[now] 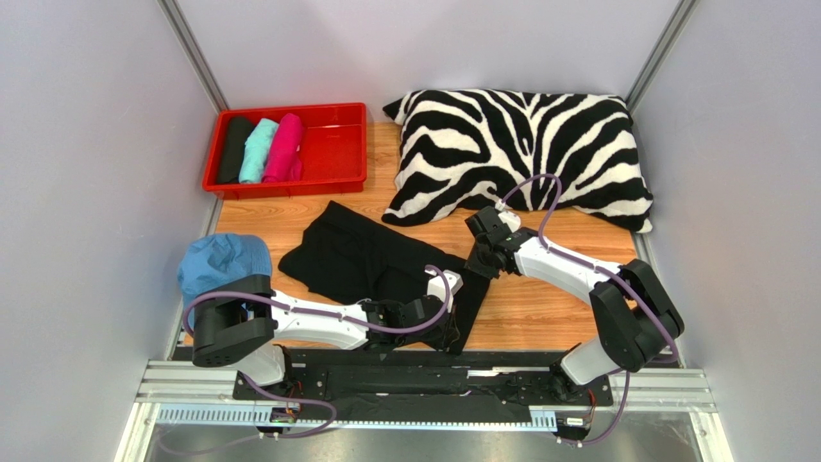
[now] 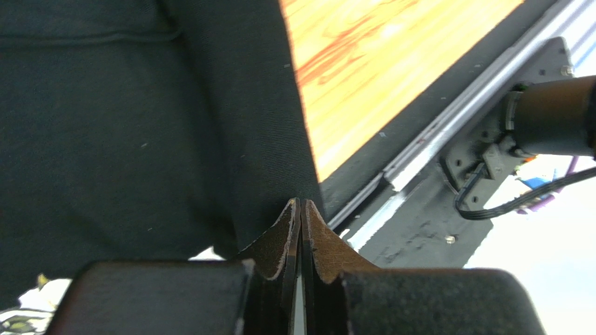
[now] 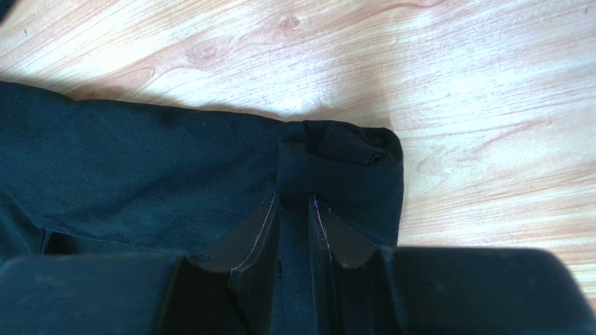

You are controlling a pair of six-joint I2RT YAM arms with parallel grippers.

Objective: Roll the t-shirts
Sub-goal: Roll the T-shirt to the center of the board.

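Observation:
A black t-shirt point(image 1: 371, 258) lies spread on the wooden table. My left gripper point(image 1: 446, 334) is at its near right corner. In the left wrist view the jaws point(image 2: 301, 204) are pressed together on the shirt's edge point(image 2: 140, 125). My right gripper point(image 1: 479, 260) is at the shirt's right edge. In the right wrist view it point(image 3: 294, 200) is shut on a fold of black fabric, with a small rolled-up bunch point(image 3: 343, 152) just past the tips. Black point(image 1: 233, 147), teal point(image 1: 257, 149) and pink point(image 1: 285, 146) rolls lie side by side in the red tray.
The red tray point(image 1: 332, 144) stands at the back left. A zebra-striped pillow point(image 1: 520, 149) fills the back right, close behind my right arm. A light blue cap point(image 1: 222, 260) sits at the left by my left arm. A black rail point(image 2: 420, 160) runs along the near edge.

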